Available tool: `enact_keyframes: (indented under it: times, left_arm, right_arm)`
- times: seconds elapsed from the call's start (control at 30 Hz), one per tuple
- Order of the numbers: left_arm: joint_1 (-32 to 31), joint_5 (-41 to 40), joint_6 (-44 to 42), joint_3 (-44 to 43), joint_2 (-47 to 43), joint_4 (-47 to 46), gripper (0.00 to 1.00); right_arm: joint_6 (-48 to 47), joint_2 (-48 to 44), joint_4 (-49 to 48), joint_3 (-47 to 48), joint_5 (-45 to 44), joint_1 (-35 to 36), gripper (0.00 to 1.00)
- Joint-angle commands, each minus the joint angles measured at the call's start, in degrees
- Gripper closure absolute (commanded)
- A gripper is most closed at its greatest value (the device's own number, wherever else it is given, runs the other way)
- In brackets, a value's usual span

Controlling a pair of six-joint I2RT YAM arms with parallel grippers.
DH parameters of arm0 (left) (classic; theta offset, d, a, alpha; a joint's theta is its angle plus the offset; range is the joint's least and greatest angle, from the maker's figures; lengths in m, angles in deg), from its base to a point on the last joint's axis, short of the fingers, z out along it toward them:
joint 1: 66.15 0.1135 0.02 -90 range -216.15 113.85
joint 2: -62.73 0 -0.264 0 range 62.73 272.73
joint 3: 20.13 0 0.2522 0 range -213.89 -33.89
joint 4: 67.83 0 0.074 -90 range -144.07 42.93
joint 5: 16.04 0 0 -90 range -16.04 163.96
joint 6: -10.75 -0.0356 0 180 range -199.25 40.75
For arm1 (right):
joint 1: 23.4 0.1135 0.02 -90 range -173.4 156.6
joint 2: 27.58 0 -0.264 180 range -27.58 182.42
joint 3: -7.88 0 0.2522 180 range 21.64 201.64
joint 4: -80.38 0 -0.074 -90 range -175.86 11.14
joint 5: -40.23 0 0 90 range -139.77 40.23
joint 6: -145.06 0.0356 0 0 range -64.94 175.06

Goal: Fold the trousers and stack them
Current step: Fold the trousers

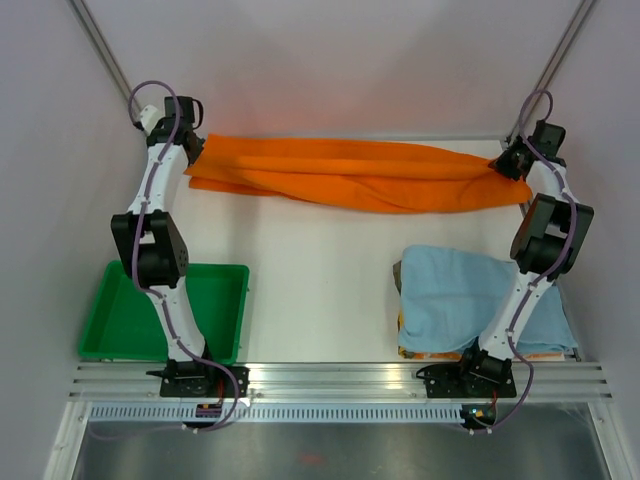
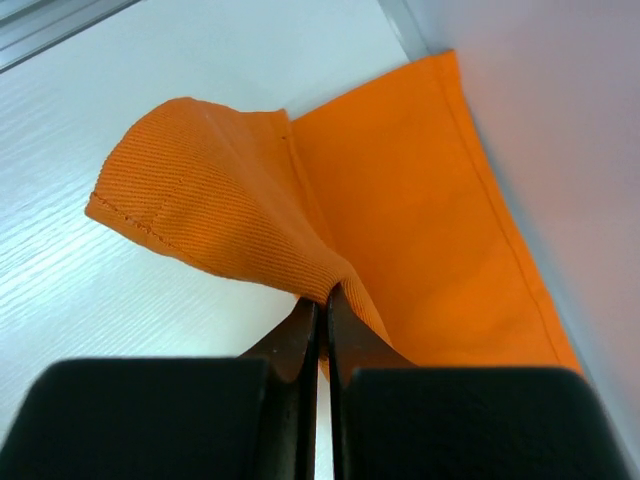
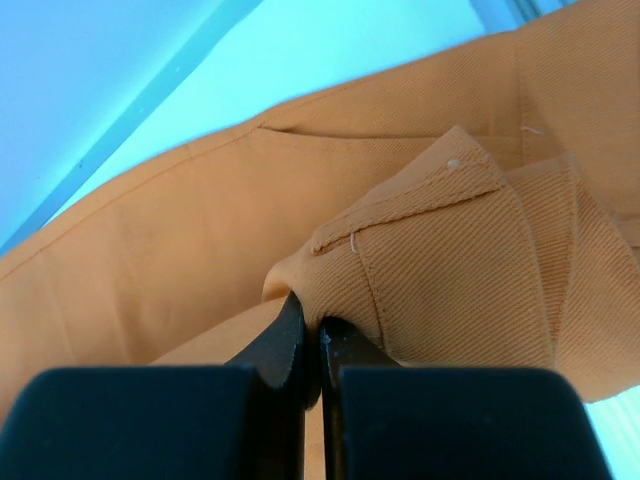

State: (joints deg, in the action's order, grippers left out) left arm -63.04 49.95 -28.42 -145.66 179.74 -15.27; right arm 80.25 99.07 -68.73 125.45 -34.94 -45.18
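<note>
Now, green tray (image 1: pixel 225 290): parked near left on the desk (image 1: pixel 320 290), beside the left arm.
Left hand (image 2: pixel 322 300): clenched on a hemmed corner of the trousers (image 1: pixel 350 175), far left.
Trousers: stretched wide along the desk's far edge, twisted mid-span.
Light blue cloth (image 1: pixel 450 285): heaped near right.
Right hand (image 3: pixel 312 322): pinching the trousers' other end, far right.

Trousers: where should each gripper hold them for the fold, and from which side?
By the two short ends, each approached from the near side. The trousers lie stretched lengthwise along the far side of the table, so the ends offer the corners to lift. The left gripper and right gripper are already shut on bunched fabric there; probably keep those grips.
</note>
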Motion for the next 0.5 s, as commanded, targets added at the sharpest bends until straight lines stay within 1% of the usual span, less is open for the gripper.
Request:
enact_keyframes:
  times: [0.0,0.07,0.2,0.37,0.47]
  left_arm:
    - [1.3,-10.4,2.6,2.2,-5.6,1.5,0.98]
    - [1.3,-10.8,1.2,2.5,-7.4,0.4,0.98]
    - [1.2,-10.7,-0.3,0.8,-7.9,-0.5,0.98]
    - [0.5,-10.7,-2.3,-1.6,-8.2,-0.4,0.98]
    - [-0.4,-11.2,-3.4,-1.4,-9.2,-0.8,0.98]
  right_arm:
    - [-1.1,1.5,-4.1,4.2,-1.6,-0.2,0.98]
    - [-1.2,1.4,-4.2,4.2,-1.6,0.1,0.99]
    - [-1.5,-0.1,-3.6,3.3,-3.0,0.2,1.0]
    - [-2.1,-6.6,-5.3,-1.8,-5.9,0.2,1.0]
    - [-2.0,-10.2,-6.3,-4.7,-7.6,0.2,1.0]
